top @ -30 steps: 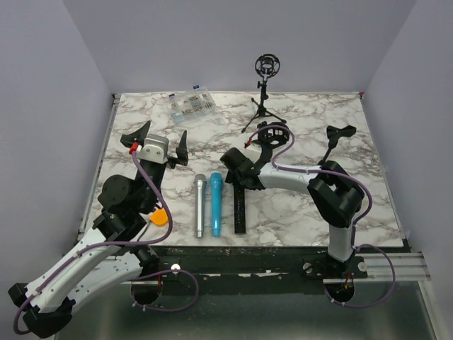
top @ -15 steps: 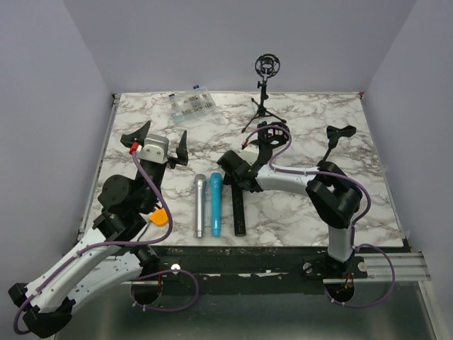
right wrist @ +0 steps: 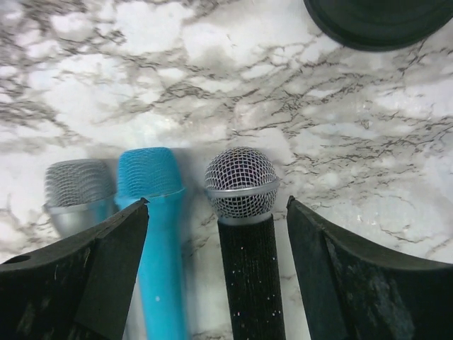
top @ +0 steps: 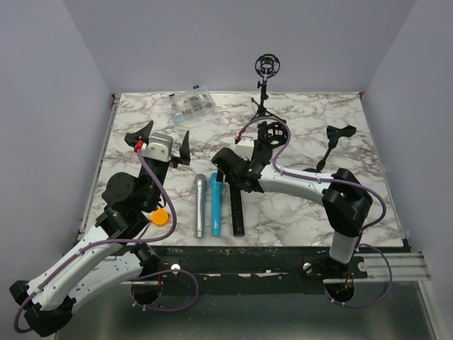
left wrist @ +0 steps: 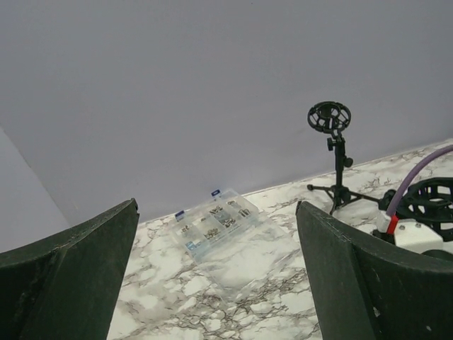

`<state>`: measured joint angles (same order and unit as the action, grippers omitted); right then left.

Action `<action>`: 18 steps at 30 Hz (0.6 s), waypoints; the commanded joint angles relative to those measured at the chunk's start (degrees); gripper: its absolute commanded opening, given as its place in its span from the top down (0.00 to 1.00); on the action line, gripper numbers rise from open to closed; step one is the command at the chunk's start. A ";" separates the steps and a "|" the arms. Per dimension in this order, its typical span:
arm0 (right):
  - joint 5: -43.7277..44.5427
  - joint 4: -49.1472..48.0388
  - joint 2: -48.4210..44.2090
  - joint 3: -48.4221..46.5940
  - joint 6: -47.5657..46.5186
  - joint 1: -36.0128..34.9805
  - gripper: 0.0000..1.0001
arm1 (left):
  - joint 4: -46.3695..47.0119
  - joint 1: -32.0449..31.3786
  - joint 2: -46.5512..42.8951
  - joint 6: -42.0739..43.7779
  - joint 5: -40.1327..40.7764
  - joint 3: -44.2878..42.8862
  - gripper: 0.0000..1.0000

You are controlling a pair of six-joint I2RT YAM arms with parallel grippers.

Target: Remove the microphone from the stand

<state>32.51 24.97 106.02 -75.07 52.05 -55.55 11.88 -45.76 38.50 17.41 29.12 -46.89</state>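
Three microphones lie side by side on the marble table: silver [top: 199,205], blue [top: 215,203] and black [top: 238,211]. My right gripper [top: 232,176] hovers open over their heads. In the right wrist view the gripper [right wrist: 217,205] straddles the black microphone [right wrist: 244,234], its left finger over the blue one [right wrist: 152,234], with the silver one [right wrist: 74,191] beyond. It holds nothing. An empty tripod stand with a ring mount [top: 267,67] stands at the back and shows in the left wrist view [left wrist: 333,152]. My left gripper [top: 165,131] is open and empty, raised at the left [left wrist: 216,212].
A clear parts organiser [top: 190,104] lies at the back left [left wrist: 216,223]. A second ring mount [top: 272,134] sits behind my right wrist, and a small black stand [top: 333,142] stands at the right. An orange object [top: 161,217] lies by the left arm. A dark round base [right wrist: 382,21] sits beyond the microphones.
My right gripper has lifted away from the black microphone; the microphone has shifted slightly left. My left gripper has hardly moved.
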 commanded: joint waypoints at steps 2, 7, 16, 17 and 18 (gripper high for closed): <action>5.93 2.92 -7.92 -2.97 -4.99 -2.35 0.19 | 0.07 -0.22 1.24 0.09 0.05 0.66 0.10; 6.82 -0.65 -17.90 -0.82 -12.44 -4.47 0.13 | 0.48 -0.56 1.00 0.34 0.30 1.07 0.10; 4.06 -7.69 -47.69 7.41 -25.62 -4.66 0.00 | -3.86 -0.64 -4.55 -6.76 -2.81 -1.66 0.06; 3.83 -7.95 -50.34 7.84 -26.64 -4.66 0.00 | -5.07 -0.64 -5.54 -9.02 -3.87 -2.15 0.06; 3.29 -8.02 -53.21 8.20 -27.56 -4.67 0.00 | -6.67 -0.53 -6.82 -12.25 -5.21 -2.63 0.05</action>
<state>36.27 19.77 61.60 -69.23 31.46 -60.05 10.37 -46.24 35.55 14.98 28.38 -46.37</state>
